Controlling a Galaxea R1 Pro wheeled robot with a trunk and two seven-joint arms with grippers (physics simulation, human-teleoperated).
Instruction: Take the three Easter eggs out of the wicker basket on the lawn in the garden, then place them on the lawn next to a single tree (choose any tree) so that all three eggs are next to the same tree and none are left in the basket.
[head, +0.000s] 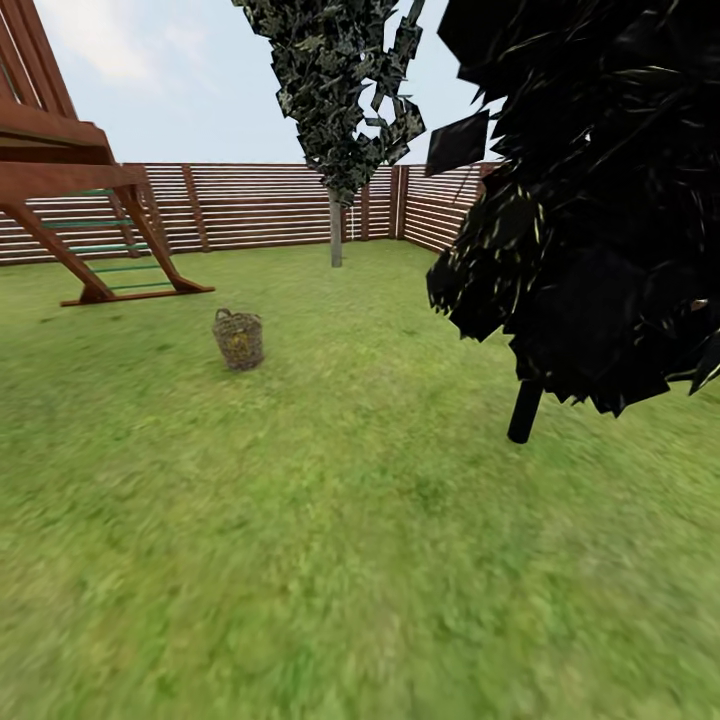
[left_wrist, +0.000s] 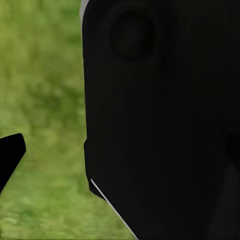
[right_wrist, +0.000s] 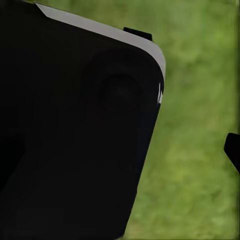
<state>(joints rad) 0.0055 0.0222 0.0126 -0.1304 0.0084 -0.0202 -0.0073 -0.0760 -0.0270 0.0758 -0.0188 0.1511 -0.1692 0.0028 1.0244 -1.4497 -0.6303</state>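
The wicker basket (head: 238, 340) stands upright on the lawn (head: 360, 520), some way ahead and to the left in the head view. Through its weave there are yellowish flecks, but I cannot make out separate Easter eggs. The tree (head: 336, 232) with the pale straight trunk rises far behind the basket, near the fence corner. In the left wrist view, one dark fingertip (left_wrist: 10, 156) pokes in over blurred grass beside a large black robot part (left_wrist: 160, 120). The right wrist view has another dark fingertip (right_wrist: 233, 150) at its edge and a black robot part (right_wrist: 75, 135).
A tree with a thin black trunk (head: 524, 410) and a big black crown (head: 600, 200) stands close at the right. A wooden play frame (head: 80, 210) occupies the far left. The brown slatted fence (head: 250, 205) closes the garden at the back.
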